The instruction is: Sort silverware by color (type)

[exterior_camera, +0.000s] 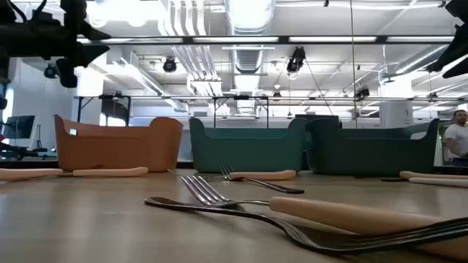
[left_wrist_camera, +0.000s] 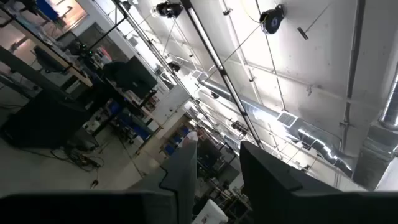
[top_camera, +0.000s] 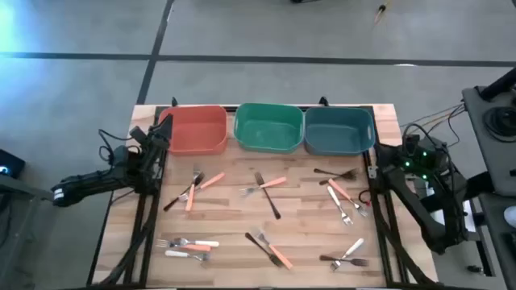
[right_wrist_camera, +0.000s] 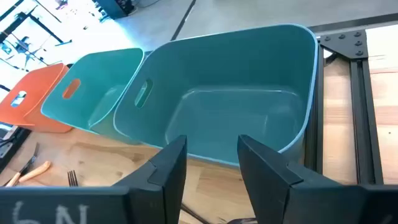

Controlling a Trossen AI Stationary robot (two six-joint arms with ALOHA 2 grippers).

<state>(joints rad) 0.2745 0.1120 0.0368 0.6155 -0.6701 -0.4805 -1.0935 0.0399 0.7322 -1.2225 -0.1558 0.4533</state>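
Observation:
About sixteen small forks lie flat and scattered on the wooden table. An orange and a black one (top_camera: pixel 193 190) lie left of centre, and an orange (top_camera: pixel 270 184) and a black one (top_camera: pixel 268 200) are crossed in the middle. White and orange forks (top_camera: pixel 187 245) sit near the left front, and more (top_camera: pixel 342 198) lie to the right. My left gripper (left_wrist_camera: pixel 217 180) is open and held at the table's left edge (top_camera: pixel 160 133), pointing up at the ceiling. My right gripper (right_wrist_camera: pixel 211 171) is open at the right edge (top_camera: pixel 380 157), facing the teal bin. Neither touches anything.
Three bins stand in a row along the far edge: red-orange (top_camera: pixel 192 129), green (top_camera: pixel 268 127) and teal (top_camera: pixel 339 130). Black frame rails (top_camera: pixel 376 217) run along both sides of the table. In the low view a fork with an orange handle (exterior_camera: pixel 351 215) lies close to the camera.

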